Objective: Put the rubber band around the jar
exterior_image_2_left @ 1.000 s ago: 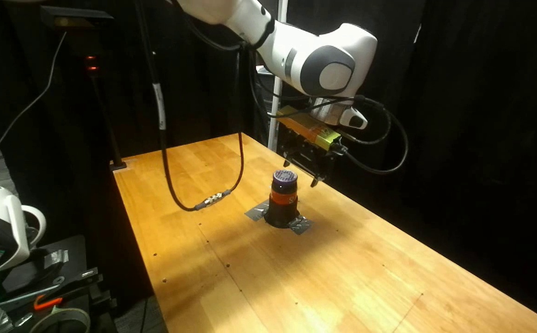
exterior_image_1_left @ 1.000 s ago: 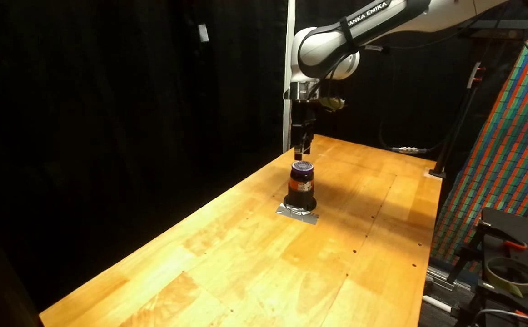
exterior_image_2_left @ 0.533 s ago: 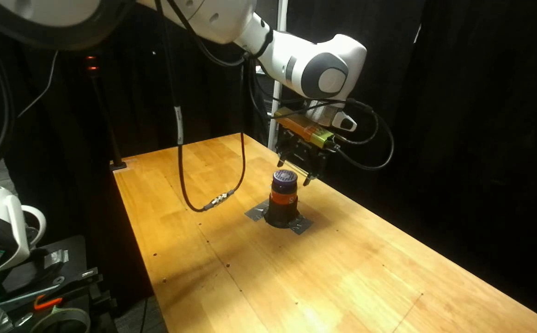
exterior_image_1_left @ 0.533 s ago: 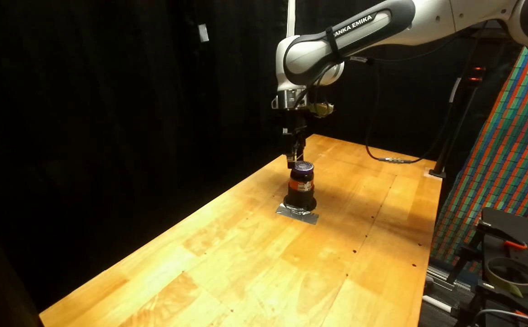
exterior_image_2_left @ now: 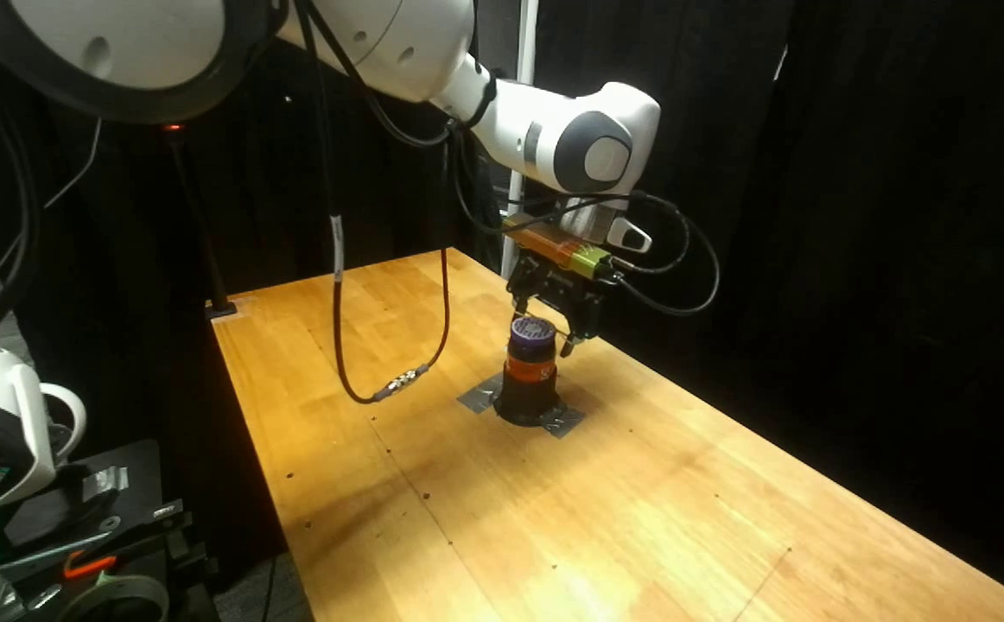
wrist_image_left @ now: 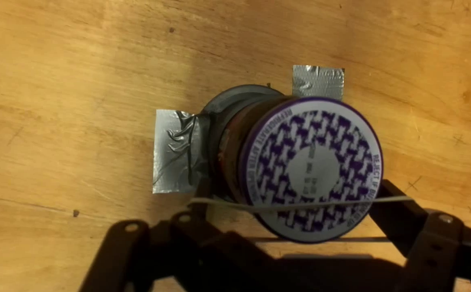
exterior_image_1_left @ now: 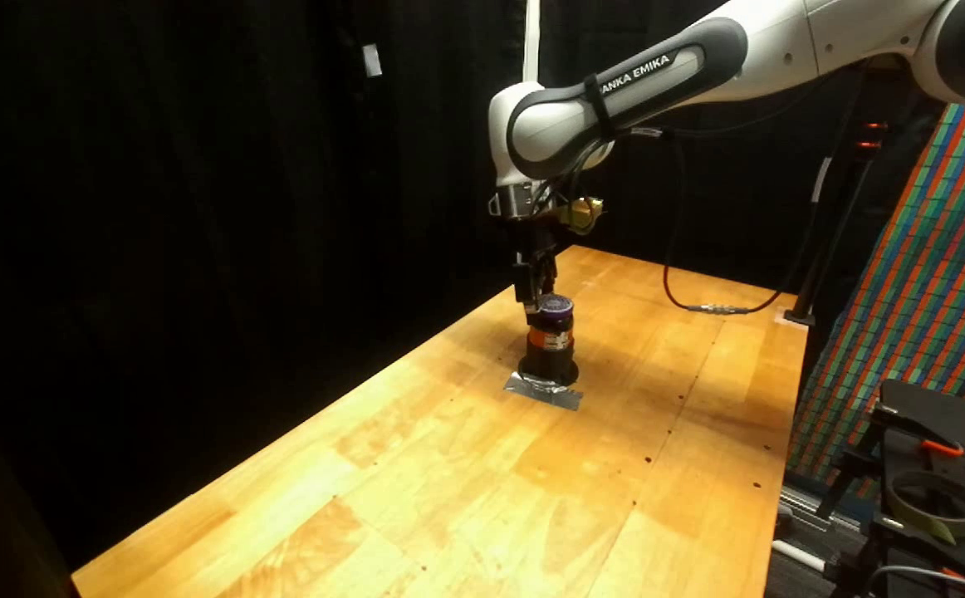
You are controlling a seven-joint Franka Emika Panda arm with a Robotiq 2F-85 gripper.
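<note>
The jar (exterior_image_1_left: 551,339) stands upright in a dark base on the wooden table. It is dark with an orange-red label and a purple-rimmed patterned lid, and shows in an exterior view (exterior_image_2_left: 530,370) and from above in the wrist view (wrist_image_left: 313,170). My gripper (wrist_image_left: 294,190) is open. The rubber band (wrist_image_left: 268,208) is stretched between its fingers. One pale strand crosses over the lower part of the lid in the wrist view; a darker strand runs just past the lid's edge. In an exterior view, the fingertips (exterior_image_2_left: 542,330) are at about lid height, behind the jar.
Silver tape (wrist_image_left: 174,154) fixes the base to the table (exterior_image_1_left: 516,498). A cable with a connector (exterior_image_2_left: 403,377) hangs from the arm over the table. A pole (exterior_image_2_left: 219,307) stands at the far corner. A dark shelf with a tape roll (exterior_image_1_left: 889,490) is beside the table.
The arm has come down, bringing the open gripper and stretched band from above the jar to about lid height, and has shifted left in both exterior views. The jar has not moved.
</note>
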